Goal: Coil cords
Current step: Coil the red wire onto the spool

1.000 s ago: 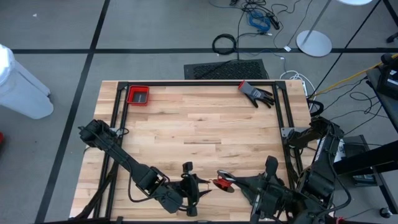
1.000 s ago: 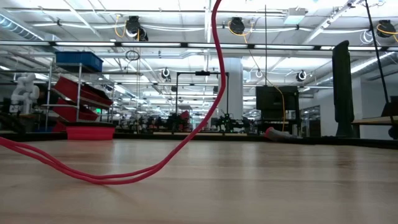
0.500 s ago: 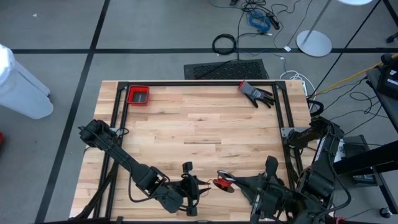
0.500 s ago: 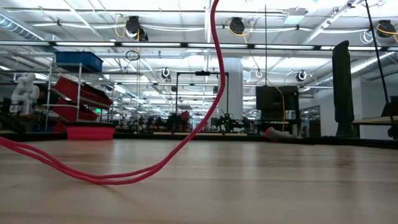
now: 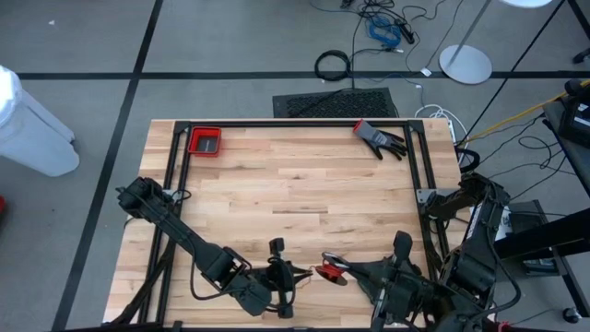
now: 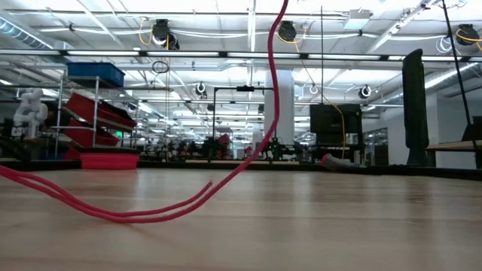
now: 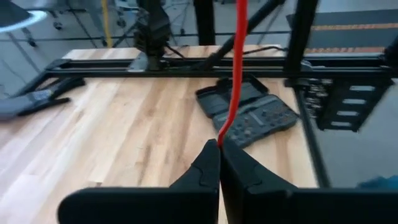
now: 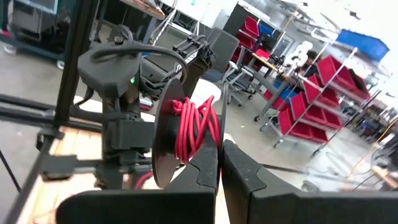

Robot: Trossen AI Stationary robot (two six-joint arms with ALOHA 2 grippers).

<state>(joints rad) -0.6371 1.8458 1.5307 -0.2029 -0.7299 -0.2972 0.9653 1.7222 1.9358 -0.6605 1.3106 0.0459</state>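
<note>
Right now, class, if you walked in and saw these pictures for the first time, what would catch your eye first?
Most striking is the red cord, dropping from above and trailing in loose loops across the wooden table in the low view. Near the table's front edge, the right claw is shut on a black spool wound with red cord, while the left claw pinches the cord. A red tray sits at the far left corner.
</note>
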